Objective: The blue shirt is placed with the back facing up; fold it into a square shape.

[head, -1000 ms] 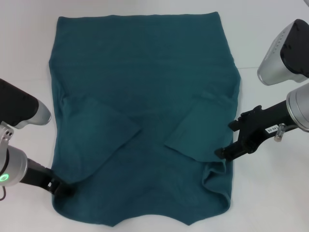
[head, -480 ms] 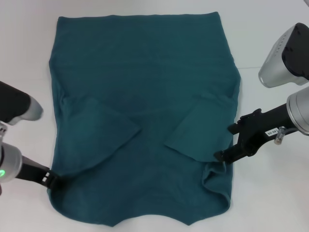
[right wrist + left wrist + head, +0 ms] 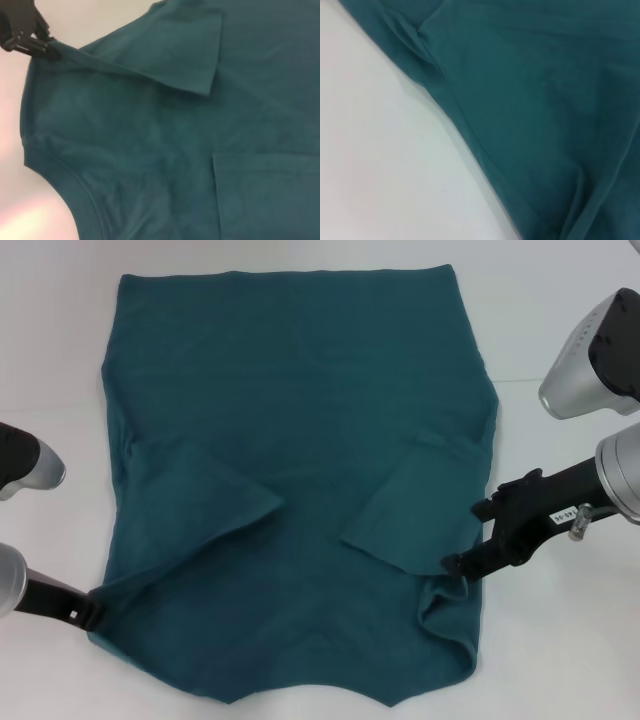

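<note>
The blue shirt [image 3: 300, 430] lies flat on the white table, both short sleeves folded inward over its body. My left gripper [image 3: 92, 610] is at the shirt's near left shoulder corner, closing on the edge and drawing it outward; the right wrist view shows the left gripper [image 3: 42, 46] at that edge. My right gripper [image 3: 458, 564] sits at the near right edge, open above the fabric, with cloth bunched just below it. In the left wrist view the shirt [image 3: 545, 100] fills the picture beside bare table. The right wrist view shows the shirt [image 3: 175, 150] with its folded sleeves.
The white table [image 3: 560, 660] surrounds the shirt on all sides. The silver upper links of the right arm [image 3: 595, 360] hang over the table's right side, and the left arm's link [image 3: 25, 465] over the left side.
My left gripper has moved left and slightly away from me, pulling the shirt's near left corner outward with it. The right gripper has shifted only slightly.
</note>
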### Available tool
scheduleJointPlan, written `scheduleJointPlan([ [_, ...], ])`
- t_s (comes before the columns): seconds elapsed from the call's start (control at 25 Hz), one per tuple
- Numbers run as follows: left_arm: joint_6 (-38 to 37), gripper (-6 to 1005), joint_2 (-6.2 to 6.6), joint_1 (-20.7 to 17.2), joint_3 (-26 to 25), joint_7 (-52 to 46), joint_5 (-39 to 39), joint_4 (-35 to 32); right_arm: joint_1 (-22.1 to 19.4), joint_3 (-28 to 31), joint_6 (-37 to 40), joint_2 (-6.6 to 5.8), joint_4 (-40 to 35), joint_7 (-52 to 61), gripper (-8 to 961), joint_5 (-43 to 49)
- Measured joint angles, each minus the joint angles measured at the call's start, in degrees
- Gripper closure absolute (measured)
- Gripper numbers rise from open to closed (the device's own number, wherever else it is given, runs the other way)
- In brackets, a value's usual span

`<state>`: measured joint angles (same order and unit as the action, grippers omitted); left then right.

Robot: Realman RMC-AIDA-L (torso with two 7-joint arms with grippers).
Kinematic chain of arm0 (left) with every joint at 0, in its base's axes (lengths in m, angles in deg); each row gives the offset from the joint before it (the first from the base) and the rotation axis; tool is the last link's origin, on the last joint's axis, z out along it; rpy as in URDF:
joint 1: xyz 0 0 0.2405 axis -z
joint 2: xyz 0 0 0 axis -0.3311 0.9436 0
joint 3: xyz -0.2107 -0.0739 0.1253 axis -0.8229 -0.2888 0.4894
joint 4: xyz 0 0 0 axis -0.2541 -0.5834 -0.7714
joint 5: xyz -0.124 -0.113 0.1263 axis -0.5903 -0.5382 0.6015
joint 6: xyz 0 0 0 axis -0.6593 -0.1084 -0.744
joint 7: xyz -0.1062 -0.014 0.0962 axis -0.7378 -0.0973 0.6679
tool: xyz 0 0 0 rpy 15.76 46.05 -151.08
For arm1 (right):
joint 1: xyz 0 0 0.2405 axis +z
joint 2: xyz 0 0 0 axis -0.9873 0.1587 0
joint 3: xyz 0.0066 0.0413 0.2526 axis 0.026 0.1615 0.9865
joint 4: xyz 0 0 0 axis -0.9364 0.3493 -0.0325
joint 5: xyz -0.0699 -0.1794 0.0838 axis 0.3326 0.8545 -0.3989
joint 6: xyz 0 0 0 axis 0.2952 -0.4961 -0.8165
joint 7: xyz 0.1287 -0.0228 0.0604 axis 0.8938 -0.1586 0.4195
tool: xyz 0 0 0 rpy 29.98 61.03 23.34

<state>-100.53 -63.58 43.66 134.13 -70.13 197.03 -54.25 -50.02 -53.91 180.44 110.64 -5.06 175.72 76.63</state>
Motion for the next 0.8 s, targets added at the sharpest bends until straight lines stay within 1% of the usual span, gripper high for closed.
scheduleJointPlan([
  [0.08, -0.20, 724, 0.00, -0.02, -0.01, 0.16, -0.14, 0.21, 0.01, 0.00, 0.23, -0.08, -0.15, 1.39, 36, 0.27],
  [0.2, -0.58, 800, 0.00, -0.04, -0.02, 0.43, -0.29, 0.30, 0.91, 0.13, 2.59, -0.26, -0.85, 5.47, 36, 2.17],
  [0.4, -0.66, 927, 0.03, 0.16, -0.04, 0.65, -0.36, 0.31, 4.57, -1.21, 9.77, -0.03, -1.90, 14.35, 37, 11.21],
  [0.48, -0.67, 979, 0.06, 0.21, -0.02, 0.91, -0.38, 0.33, 5.85, -2.51, 12.26, 0.04, -1.86, 17.55, 37, 13.06],
  [0.64, -0.71, 977, 0.08, 0.30, 0.46, 1.30, -0.28, 0.61, 7.21, -4.79, 14.20, 0.16, -1.44, 23.35, 38, 14.79],
  [0.8, -0.78, 975, 0.09, 0.37, 0.50, 1.85, -0.32, 0.65, 7.18, -6.54, 13.07, 0.26, -1.27, 27.54, 39, 16.77],
])
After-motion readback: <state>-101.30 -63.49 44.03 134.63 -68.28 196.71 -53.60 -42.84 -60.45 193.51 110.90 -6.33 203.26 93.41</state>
